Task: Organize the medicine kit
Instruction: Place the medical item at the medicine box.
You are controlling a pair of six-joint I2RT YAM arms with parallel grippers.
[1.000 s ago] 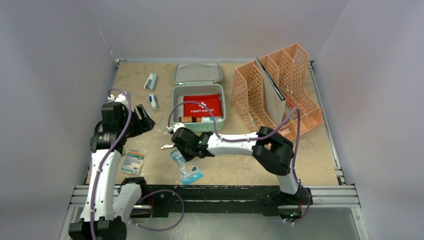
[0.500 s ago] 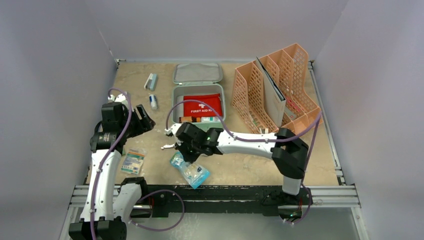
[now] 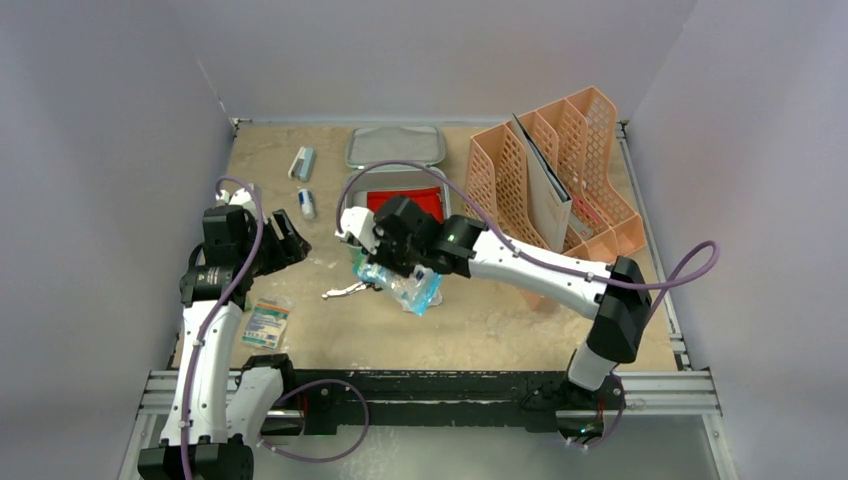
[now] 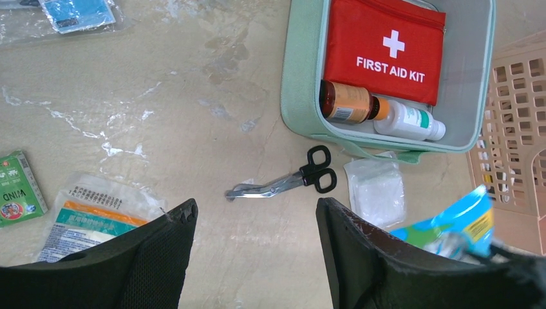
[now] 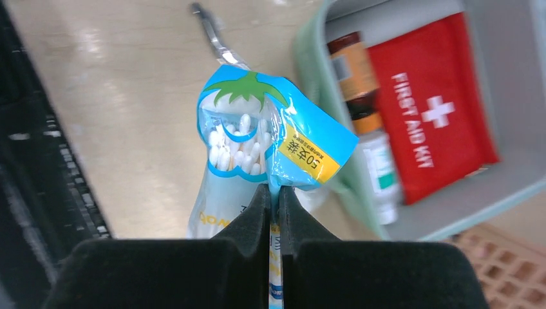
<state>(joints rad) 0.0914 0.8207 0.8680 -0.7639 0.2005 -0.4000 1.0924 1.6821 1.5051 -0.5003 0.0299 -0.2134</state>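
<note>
Medicine kit (image 4: 301, 71): mint-green box, open, at the far middle of the desk (image 3: 500, 325). Its lid (image 3: 395, 147) lies flat just behind it. The peach file rack (image 3: 590, 150) is beside it on the right.

Inside: red first-aid pouch (image 4: 383, 51) against the far wall. A brown bottle (image 4: 344, 103) and a white bottle (image 4: 405, 120) lie end to end along the near wall.

Outside, just off the near wall: a gauze pad (image 4: 375, 192) and scissors (image 4: 290, 182). Further left are a plaster packet (image 4: 90, 215) and a small green carton (image 4: 19, 187).

Right tool (image 5: 273, 193): closed, pinching the middle of a cotton-swab bag (image 5: 257, 138). The bag hangs clear of the desk, just in front of the kit and not yet past the wall.

Step in hand, as I read it: carrying the swabs to the box. The next move calls for a little more travel over the rim. It then needs a drop into free floor beside the pouch, because the bottles fill the near strip. The bag is limp and may swing or snag on the rim.

Right arm: stretched long and low, running diagonally from its near-right base to the kit.

Left tool (image 4: 255, 205): jaws apart, empty, hovering above bare desk near the scissors. Left arm: raised at the left side, elbow bent, not engaged.
</note>
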